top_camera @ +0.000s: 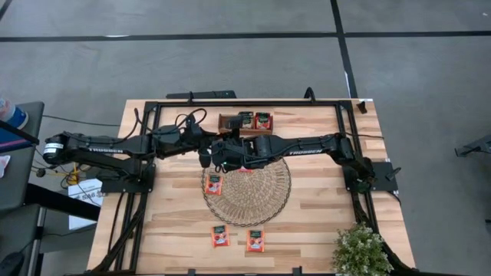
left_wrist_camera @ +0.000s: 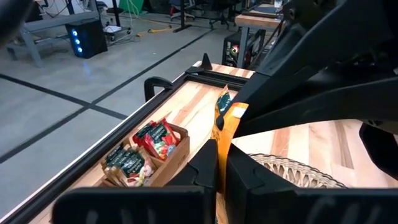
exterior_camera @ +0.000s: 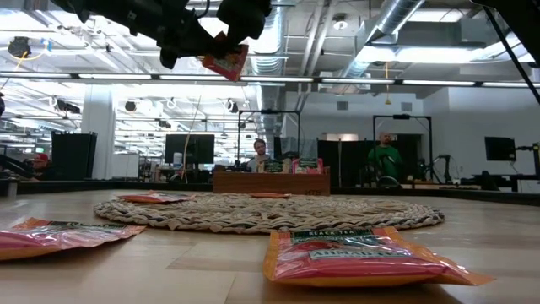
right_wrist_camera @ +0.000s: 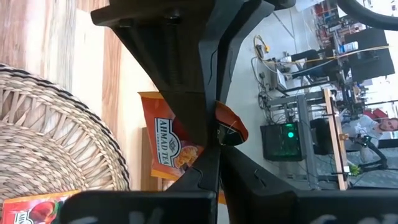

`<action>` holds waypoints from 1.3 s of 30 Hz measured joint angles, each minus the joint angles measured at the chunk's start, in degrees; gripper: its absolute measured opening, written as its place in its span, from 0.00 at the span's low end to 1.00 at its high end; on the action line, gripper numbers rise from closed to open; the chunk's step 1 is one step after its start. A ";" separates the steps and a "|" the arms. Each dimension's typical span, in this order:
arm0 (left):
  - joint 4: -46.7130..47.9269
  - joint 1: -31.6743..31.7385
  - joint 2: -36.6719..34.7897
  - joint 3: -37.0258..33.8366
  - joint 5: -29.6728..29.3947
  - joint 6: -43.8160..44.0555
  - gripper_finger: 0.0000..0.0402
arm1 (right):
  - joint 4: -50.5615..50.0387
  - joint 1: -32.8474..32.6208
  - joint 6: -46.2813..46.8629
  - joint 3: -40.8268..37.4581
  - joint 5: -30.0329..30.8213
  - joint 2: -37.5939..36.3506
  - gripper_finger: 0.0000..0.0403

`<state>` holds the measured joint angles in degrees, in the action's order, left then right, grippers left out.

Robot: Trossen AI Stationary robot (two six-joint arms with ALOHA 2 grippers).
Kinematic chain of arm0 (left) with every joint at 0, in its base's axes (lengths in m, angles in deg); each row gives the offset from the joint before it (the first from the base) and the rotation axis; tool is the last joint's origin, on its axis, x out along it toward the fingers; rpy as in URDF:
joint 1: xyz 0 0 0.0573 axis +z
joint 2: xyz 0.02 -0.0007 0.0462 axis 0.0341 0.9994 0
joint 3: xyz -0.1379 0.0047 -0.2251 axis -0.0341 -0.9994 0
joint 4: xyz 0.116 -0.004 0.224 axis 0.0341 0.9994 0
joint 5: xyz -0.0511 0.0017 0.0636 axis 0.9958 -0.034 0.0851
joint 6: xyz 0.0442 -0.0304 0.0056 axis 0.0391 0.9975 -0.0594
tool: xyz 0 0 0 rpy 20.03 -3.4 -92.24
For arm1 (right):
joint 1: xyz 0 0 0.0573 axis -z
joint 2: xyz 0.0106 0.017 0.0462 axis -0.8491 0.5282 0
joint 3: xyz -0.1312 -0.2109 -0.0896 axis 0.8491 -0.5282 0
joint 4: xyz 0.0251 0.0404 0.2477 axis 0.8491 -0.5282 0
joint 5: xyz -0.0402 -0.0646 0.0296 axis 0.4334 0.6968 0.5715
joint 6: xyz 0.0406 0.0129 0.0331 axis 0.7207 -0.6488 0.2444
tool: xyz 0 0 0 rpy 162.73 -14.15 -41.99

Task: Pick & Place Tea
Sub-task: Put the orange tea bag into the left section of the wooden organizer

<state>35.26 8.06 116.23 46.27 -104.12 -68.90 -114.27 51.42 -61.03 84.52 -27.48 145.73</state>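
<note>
Sachet pinched between both pincers above the desk, at about 12 o'clock of the round woven mat. Left pincer closed on its edge: in the left wrist view the orange packet stands on edge between the two dark fingers. Right pincer also clamped on the same sachet; the right wrist view reads "AHMAD TEA" on its orange face. In the low view the sachet hangs tilted, well above the mat.

Other tea: one red-orange sachet lying flat on the mat at its 9 o'clock side. Two more red-orange sachets on bare desk at 6 o'clock of the mat, one left of the other, near each other but apart. The low view shows "BLACK TEA" in a dark band on the nearer one.

Wooden tray at 12 o'clock of the mat, near the far desk edge, holds upright packets, dark green ones and a red one; the left wrist view shows them in separate compartments. Their print cannot be read.

"TROSSEN" printed in white on both arms. Small potted plant at the desk's 5 o'clock corner.
</note>
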 joint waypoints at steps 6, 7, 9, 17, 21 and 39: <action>1.18 0.03 0.00 -0.01 -0.10 1.80 0.00 | -1.59 0.02 -0.01 0.00 -0.39 -0.14 0.08; 1.52 0.07 -0.02 -0.01 -0.34 2.38 0.00 | -2.28 0.02 -0.01 -0.05 -0.53 -0.37 0.11; 1.72 0.11 -0.02 -0.01 -0.50 2.68 0.00 | -2.36 0.02 -0.01 -0.03 -0.48 -0.72 0.16; 2.07 1.06 0.95 -0.01 -2.00 3.67 0.00 | -10.24 0.77 3.39 -0.08 6.36 -3.24 0.37; 1.01 4.17 3.79 -0.05 -1.27 5.26 0.00 | -23.81 2.05 17.90 -0.03 1.03 -5.46 0.41; -15.17 27.60 19.48 0.00 29.11 3.95 0.00 | -18.61 0.70 39.16 -26.87 -1.52 -20.36 0.33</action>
<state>20.09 35.66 135.71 46.27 -75.01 -64.95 -132.88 52.12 -21.88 57.64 -29.01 125.37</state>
